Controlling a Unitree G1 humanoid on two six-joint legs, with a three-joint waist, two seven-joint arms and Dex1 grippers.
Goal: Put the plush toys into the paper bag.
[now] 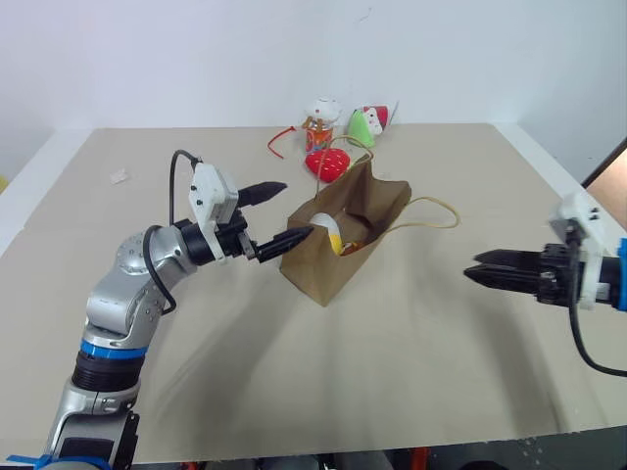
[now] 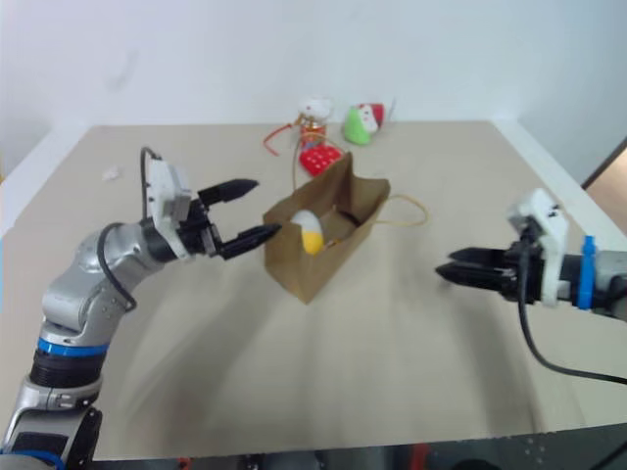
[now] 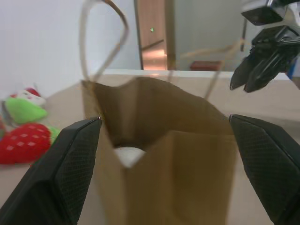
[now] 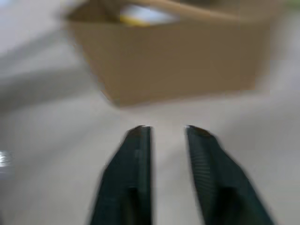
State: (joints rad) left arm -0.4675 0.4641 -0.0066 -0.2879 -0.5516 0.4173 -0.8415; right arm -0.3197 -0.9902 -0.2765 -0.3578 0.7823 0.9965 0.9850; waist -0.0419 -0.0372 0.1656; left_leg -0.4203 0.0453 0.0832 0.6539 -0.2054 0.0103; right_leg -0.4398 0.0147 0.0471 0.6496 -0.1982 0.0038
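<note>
Brown paper bag [image 1: 343,240] stands mid-tabletop [image 1: 441,372] holding the egg toy [image 1: 326,228], light, crumple-prone, best steadied by its rim, left claw [image 1: 279,215] spread wide there, right claw [image 1: 480,269] nearly closed, empty.

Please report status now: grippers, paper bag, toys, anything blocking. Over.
Left gripper jaws open at brown kraft paper bag mouth. Right gripper empty, apart. Yellow-and-white egg-shaped plush inside bag; red strawberry plush behind. Nothing blocking.

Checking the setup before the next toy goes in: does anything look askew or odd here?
The paper bag stands upright on the table, mouth facing up, with a yellow-and-white toy at the opening, where it might slip out.
</note>
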